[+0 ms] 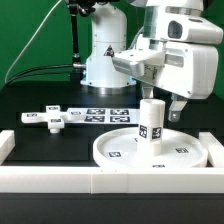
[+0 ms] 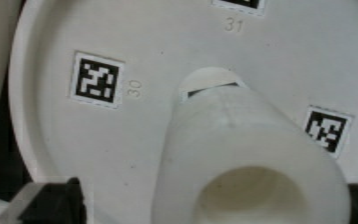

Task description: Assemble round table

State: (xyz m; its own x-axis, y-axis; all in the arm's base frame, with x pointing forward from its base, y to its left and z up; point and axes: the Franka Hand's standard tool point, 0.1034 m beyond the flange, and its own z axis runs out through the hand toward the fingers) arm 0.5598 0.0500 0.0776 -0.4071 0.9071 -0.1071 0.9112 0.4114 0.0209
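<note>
The gripper [image 1: 162, 103], open, sat over the upright leg [image 1: 151, 125], best kept plumb on the disc [image 1: 118, 150], with the cross-shaped piece [image 1: 50, 118] at nine o'clock.

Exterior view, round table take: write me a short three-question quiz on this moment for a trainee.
1. True or false: the cross-shaped piece sits on top of the leg.
2. The leg stands on: A the cross-shaped piece; B the disc; C nothing, it is held in the air.
3. Fill in: in the exterior view, the cross-shaped piece lies to the disc's ____.
Key: 1 false; 2 B; 3 left.
</note>
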